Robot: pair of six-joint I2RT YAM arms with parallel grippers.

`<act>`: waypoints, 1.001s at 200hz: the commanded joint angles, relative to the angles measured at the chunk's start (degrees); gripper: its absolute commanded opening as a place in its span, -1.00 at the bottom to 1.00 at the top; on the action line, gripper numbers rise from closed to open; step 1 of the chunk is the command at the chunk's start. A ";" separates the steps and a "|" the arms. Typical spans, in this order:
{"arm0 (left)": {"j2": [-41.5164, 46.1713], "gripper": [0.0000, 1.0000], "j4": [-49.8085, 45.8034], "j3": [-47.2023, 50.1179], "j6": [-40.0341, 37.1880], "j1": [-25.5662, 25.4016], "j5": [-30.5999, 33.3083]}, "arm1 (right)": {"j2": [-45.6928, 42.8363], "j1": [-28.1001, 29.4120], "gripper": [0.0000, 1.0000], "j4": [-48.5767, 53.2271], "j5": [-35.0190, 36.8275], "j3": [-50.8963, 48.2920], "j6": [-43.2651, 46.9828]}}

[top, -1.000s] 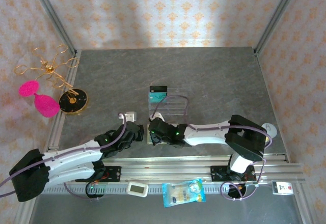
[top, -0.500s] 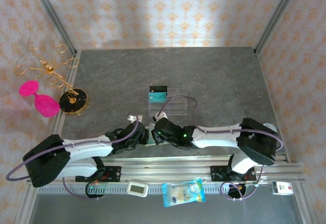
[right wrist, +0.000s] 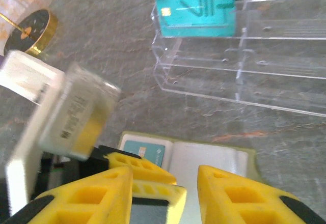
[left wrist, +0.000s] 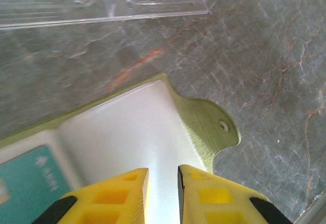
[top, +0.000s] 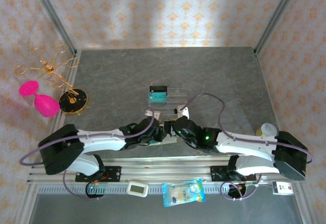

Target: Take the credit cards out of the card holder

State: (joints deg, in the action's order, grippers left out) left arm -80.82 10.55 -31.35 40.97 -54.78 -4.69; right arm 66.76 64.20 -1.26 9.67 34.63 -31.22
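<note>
The card holder (left wrist: 153, 127) lies open on the grey table, olive-edged with pale inner pockets and a snap tab (left wrist: 220, 126). One teal credit card (left wrist: 30, 180) sits in its left pocket, seen again as the pocketed card (right wrist: 146, 150) in the right wrist view. Another credit card (right wrist: 196, 5) lies in the clear tray, at the tray's far left corner (top: 158, 96) from above. My left gripper (left wrist: 163, 175) hovers over the pale right pocket, its jaws a narrow gap apart with nothing between. My right gripper (right wrist: 165, 180) stands open above the card holder (right wrist: 211, 158), the left gripper's yellow fingers (right wrist: 140, 165) just beneath it.
The clear plastic tray (top: 173, 106) stands just beyond the holder. A black and gold disc (top: 73, 101), pink pieces (top: 45, 104) and a gold wire stand (top: 47, 68) sit at the left wall. A snack packet (top: 183, 192) lies on the front rail.
Both grippers have shifted to the right along the near edge. The right gripper's jaws have parted from shut to open, and the left gripper's jaws have eased apart slightly.
</note>
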 commanded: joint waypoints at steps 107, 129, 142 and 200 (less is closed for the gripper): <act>18.41 -0.64 -8.97 8.82 2.99 3.96 6.76 | 11.15 -4.88 -0.57 -6.81 -25.12 2.02 4.24; 17.59 -0.64 -6.61 10.74 2.63 4.59 5.08 | 16.09 -4.88 -0.61 -7.38 -27.85 2.53 3.61; 15.71 -0.64 -5.34 10.96 2.15 4.68 4.81 | 17.99 -4.88 -0.62 -8.34 -28.70 1.85 2.82; 9.45 -0.90 -4.91 11.47 0.72 6.18 6.73 | 24.12 -6.38 -0.74 -5.19 -24.63 0.70 -1.91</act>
State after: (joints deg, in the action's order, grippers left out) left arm -69.82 5.63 -20.45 43.03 -49.30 0.49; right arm 89.34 58.63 -8.38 -17.21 35.75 -31.00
